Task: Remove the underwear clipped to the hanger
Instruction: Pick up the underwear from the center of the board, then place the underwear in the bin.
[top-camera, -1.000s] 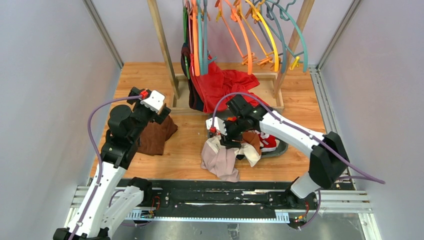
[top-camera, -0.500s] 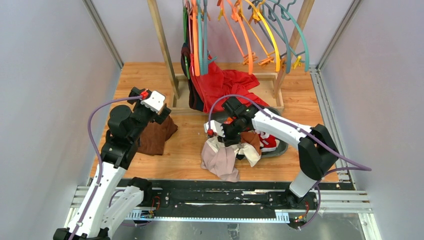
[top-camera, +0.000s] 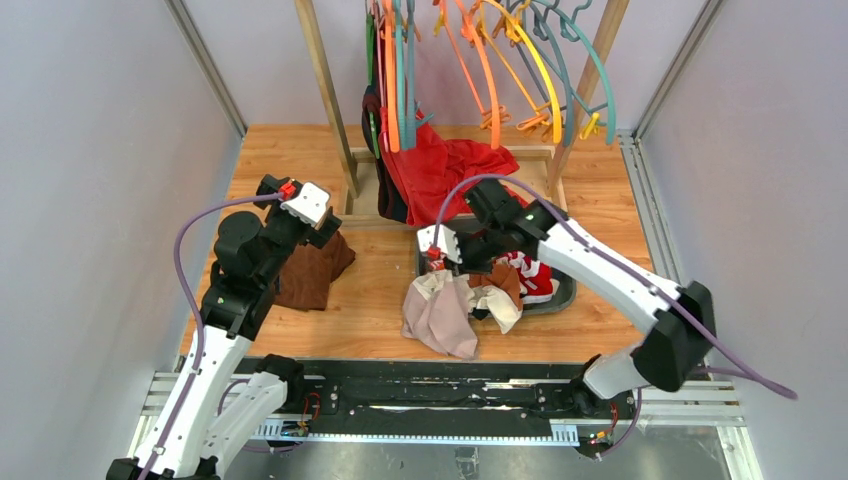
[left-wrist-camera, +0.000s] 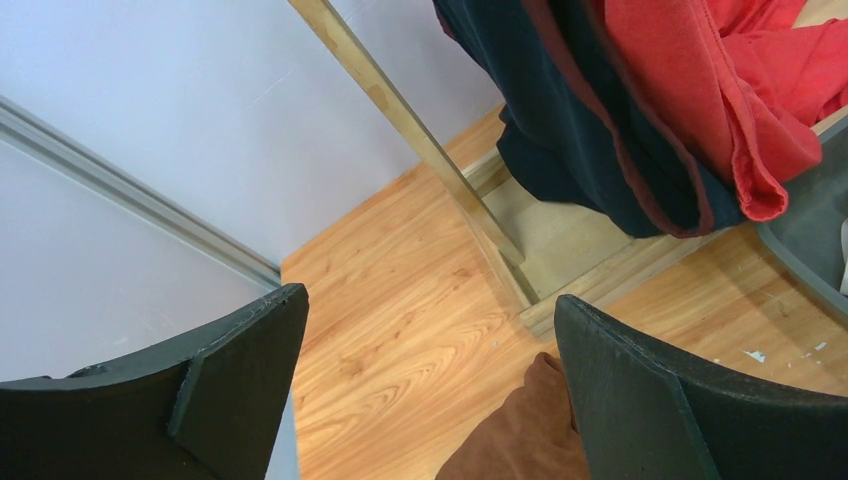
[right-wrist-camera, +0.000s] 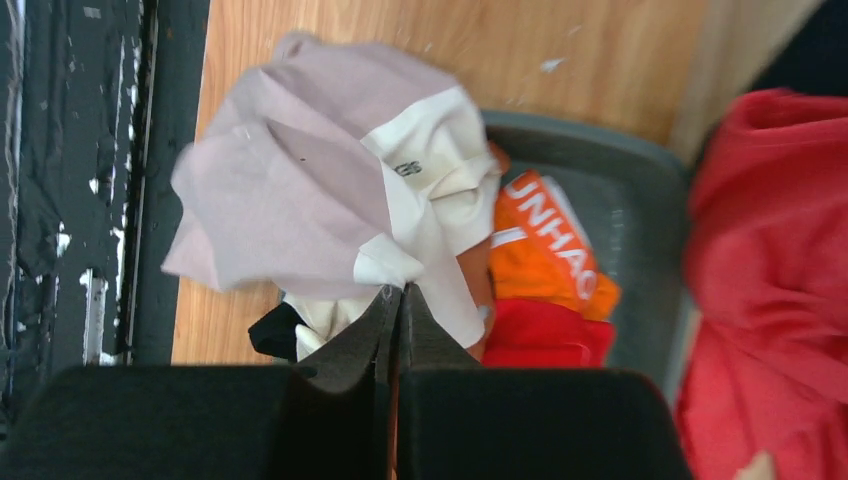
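On the left, the left claw (left-wrist-camera: 430, 320) is wide open and holds nothing. It hangs high above a dark brown cloth (top-camera: 310, 272) that lies on the table (top-camera: 380, 280).

In the middle is the underwear (top-camera: 455, 310), all in a heap. The pale beige pair (top-camera: 435, 318) lies on the table at the near side. The red pair with white trim (top-camera: 535, 280) lies in the grey tray (top-camera: 563, 293). The right claw (right-wrist-camera: 396, 295) is rising above the heap, and its two fingers are pressed tight together. I cannot tell if a bit of cloth is nipped between the tips.

At the back, the big red cloth (top-camera: 440, 165) droops from the rack, and the hangers (top-camera: 490, 70) above it look bare.

I think the step here is pulling one pair out of the heap. I see no clip or hanger in the heap, so one may be hidden under it. Next, the claw needs to keep lifting, so we can see if anything comes up. If nothing does, it needs to open and bite deeper.

The top view shows both arms, the rack and the whole heap. Only the right wrist view shows the shut tips and an orange band with white letters (right-wrist-camera: 545, 230). Only the left wrist view shows how wide the left claw stands.
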